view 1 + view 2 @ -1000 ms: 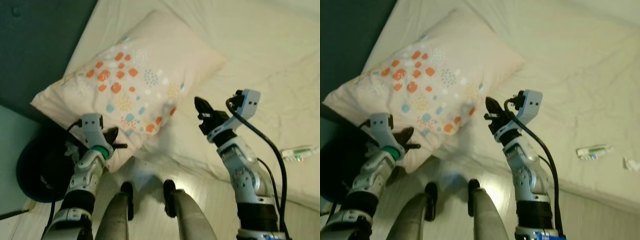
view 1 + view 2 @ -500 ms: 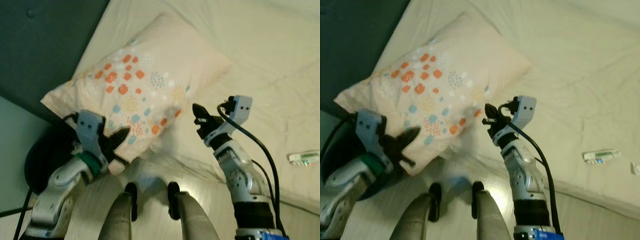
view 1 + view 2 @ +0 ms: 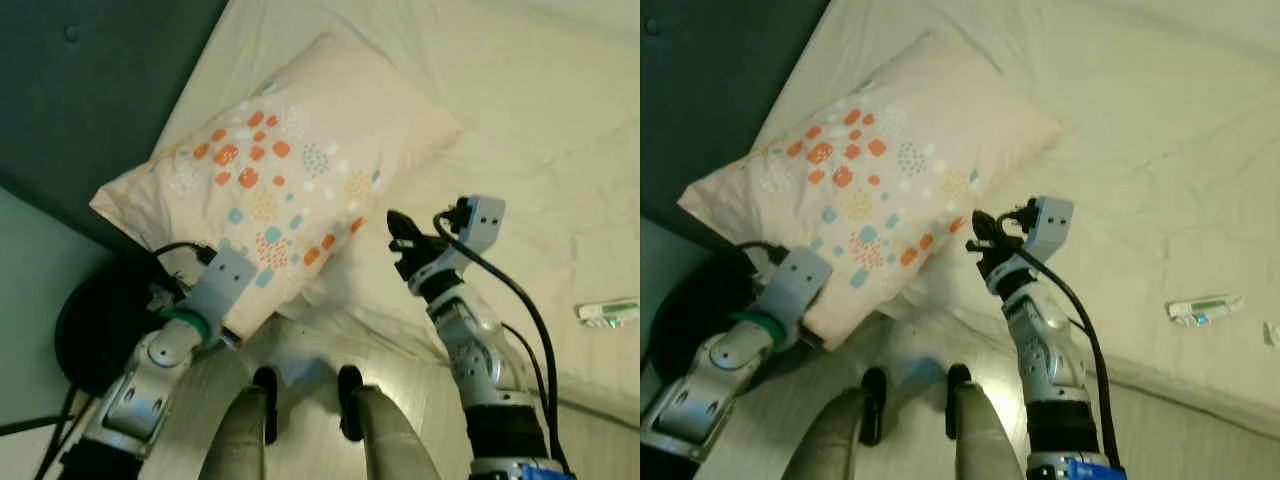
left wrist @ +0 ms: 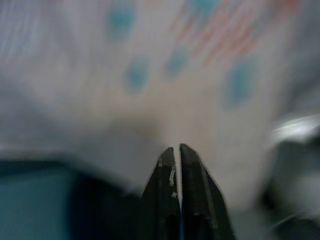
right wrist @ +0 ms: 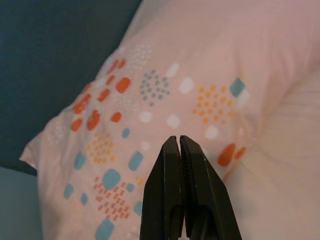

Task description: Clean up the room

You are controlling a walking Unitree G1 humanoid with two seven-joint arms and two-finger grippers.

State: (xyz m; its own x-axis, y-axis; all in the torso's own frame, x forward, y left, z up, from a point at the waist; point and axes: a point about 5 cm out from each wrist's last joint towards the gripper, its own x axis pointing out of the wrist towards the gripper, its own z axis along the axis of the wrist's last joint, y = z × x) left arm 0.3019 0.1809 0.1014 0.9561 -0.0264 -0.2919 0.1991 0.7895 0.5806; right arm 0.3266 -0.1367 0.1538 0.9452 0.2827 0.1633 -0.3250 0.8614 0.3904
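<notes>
pale pink pillow printed with orange and teal spots [image 3: 290, 180] lies askew at the white bed's [image 3: 540, 130] head corner, overhanging the edge | left gripper [image 4: 175, 152] clenched, empty, at its lower corner; right gripper [image 3: 400, 235] clenched, empty, just beside its side | best part fingers, pinch the corner seam, drag it square | small tube [image 3: 608, 312] on sheet: lettering unreadable

1. The left gripper [image 4: 179, 150] has its two black fingers [image 4: 167, 170] pressed together, tips meeting.
2. Just beyond the tips lies the pillow [image 4: 165, 75], blurred, pale pinkish-white with teal and faint orange spots.
3. A dark teal area [image 4: 45, 200] sits below the pillow's edge.
4. A pale blurred shape [image 4: 295, 127] shows at one side; what it is cannot be told.
</notes>
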